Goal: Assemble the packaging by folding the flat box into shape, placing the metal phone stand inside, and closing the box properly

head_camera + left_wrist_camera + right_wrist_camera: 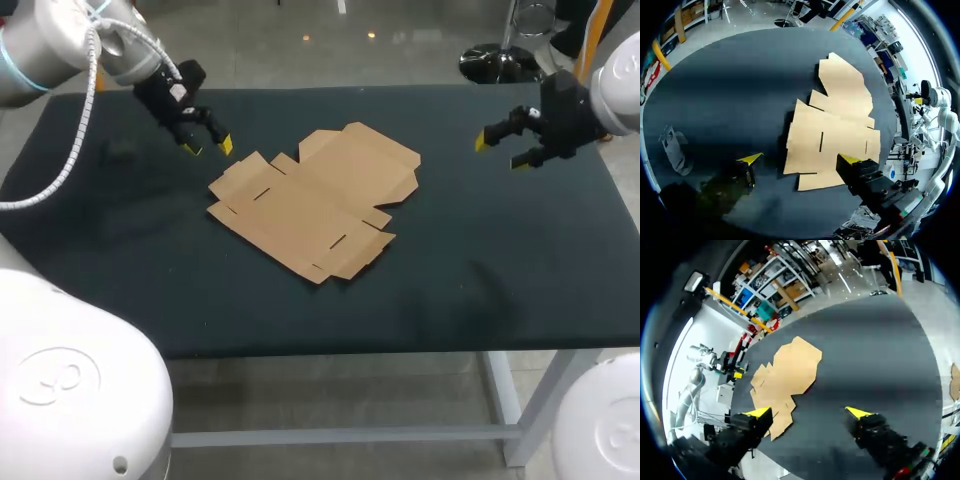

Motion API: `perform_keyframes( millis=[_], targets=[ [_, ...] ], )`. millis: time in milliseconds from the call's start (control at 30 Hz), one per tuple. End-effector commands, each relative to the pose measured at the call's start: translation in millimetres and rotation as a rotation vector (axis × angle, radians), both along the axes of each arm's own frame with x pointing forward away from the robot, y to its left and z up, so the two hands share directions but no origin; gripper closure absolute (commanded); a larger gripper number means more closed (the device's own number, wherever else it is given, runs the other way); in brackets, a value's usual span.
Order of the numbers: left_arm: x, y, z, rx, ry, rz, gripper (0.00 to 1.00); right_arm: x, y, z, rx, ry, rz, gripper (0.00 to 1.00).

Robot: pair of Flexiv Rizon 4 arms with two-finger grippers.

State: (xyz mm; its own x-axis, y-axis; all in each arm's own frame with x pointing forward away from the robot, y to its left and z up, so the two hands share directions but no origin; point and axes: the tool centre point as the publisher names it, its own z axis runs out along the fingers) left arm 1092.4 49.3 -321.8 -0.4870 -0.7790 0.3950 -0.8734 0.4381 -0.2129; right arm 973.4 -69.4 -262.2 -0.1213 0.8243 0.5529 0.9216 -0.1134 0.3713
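Flat box unfolded, mid table. Left gripper spread wide, empty, near box's far-left corner. Right gripper spread, empty, well apart.

Head view: the bench, its top covered in a dark matte cloth that spans nearly the full width of the frame, stands on a pale metal leg at lower right, joined by a pale crossbar along the bottom centre.
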Motion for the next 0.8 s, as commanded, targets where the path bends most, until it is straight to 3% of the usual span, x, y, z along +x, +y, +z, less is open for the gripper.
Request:
perform_keyframes(
  millis=[33, 200, 333, 600, 800],
  targets=[
    [8.9, -2, -3.2, -0.025, 0.016, -0.099, 0.0, -0.6, 0, 1, 0.001, 0.0, 0.0, 0.0],
    [20.4, -7, -16.6, -0.123, -0.022, -0.255, 0.0, -0.6, 0, 1, 0.001, 0.0, 0.0, 0.0],
    [30.3, -9, -29.7, -0.136, -0.036, -0.337, 0.0, -0.3, 3, -1, 0.008, 0.01, 0.012, 0.0],
    [40.9, -17, -54.2, -0.174, 0.034, -0.387, 0.0, -3.8, 9, -2, 0.009, 0.022, 0.039, 0.0],
    [38.3, -22, -66.6, -0.225, 0.066, -0.422, 0.0, -2.4, 10, -7, 0.013, 0.045, 0.051, 0.0]
  ],
)
